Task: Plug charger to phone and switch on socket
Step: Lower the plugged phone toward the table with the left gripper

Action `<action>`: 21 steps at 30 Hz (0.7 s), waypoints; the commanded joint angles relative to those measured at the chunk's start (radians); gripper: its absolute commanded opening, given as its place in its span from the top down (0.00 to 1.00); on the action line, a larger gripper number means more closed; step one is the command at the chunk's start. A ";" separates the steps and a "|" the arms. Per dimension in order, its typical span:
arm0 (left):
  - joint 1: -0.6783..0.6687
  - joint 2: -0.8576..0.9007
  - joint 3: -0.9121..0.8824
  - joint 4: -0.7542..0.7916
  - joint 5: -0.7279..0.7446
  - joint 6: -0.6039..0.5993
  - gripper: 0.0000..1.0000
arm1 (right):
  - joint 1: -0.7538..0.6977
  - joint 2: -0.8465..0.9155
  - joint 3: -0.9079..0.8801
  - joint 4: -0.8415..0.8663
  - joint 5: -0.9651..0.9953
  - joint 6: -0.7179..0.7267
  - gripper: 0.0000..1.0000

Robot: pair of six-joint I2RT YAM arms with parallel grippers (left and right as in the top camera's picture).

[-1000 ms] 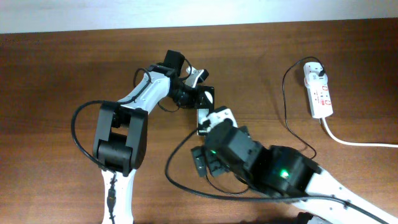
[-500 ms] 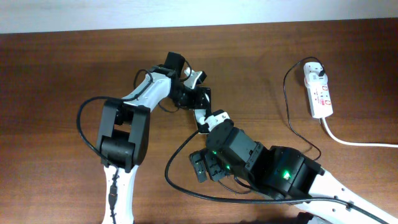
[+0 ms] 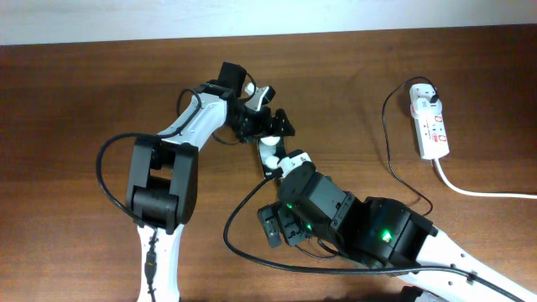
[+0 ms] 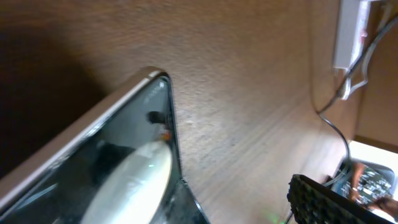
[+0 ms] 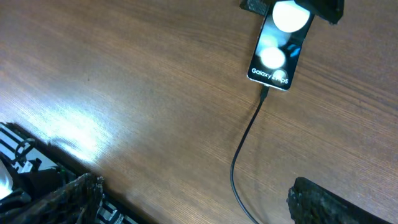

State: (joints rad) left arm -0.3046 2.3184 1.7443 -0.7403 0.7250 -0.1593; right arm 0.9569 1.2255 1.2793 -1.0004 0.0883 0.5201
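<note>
Overhead: small flat black phone [image 3: 269,158] sits mid-desk, partly hidden between the arms. The left gripper [image 3: 268,132] is over its 12 o'clock end and the right gripper [image 3: 281,191] is just off its 6 o'clock end. The narrow white power-strip socket [image 3: 430,127] lies at 3 o'clock, well apart, with the white plug adapter [image 3: 425,95] in its 12 o'clock end. The long thin black charger cable [image 3: 385,138] loops from there under the right arm. The brown wooden desk [image 3: 75,92] is bare from 9 to 12 o'clock. Slack cable lies between the right arm and the socket, so I'd call it a snag risk.

Left wrist: phone fills the 8 o'clock corner, with a glossy face and a metal rim. It's likely stiff and slippery, so take it by the long edges. One finger pad [image 4: 336,199] shows at 5 o'clock, clear of the phone.

Right wrist: the connector tip [image 5: 263,94] sits at the phone's 6 o'clock end and looks seated, though I can't confirm depth. Left gripper jaws stand wide, either side of the 12 o'clock end. Right gripper is wide and holds nothing. The cable looks limp and light, so a tug would likely drag the phone. The socket looks light too. Press the switch straight down or it may slide.
</note>
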 commanded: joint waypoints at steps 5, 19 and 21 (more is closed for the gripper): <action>0.015 0.047 -0.028 -0.021 -0.492 -0.005 0.01 | -0.002 -0.013 0.015 -0.014 0.002 0.001 0.01; 0.019 -0.014 0.012 -0.126 -0.573 -0.079 0.02 | -0.002 -0.013 0.015 -0.033 0.002 0.001 0.01; 0.017 -0.069 0.013 -0.134 -0.572 -0.079 0.16 | -0.002 -0.013 0.015 -0.039 0.002 0.001 0.01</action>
State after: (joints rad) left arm -0.3004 2.2795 1.7805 -0.8501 0.1822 -0.2146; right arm 0.9569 1.2255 1.2793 -1.0332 0.0879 0.5198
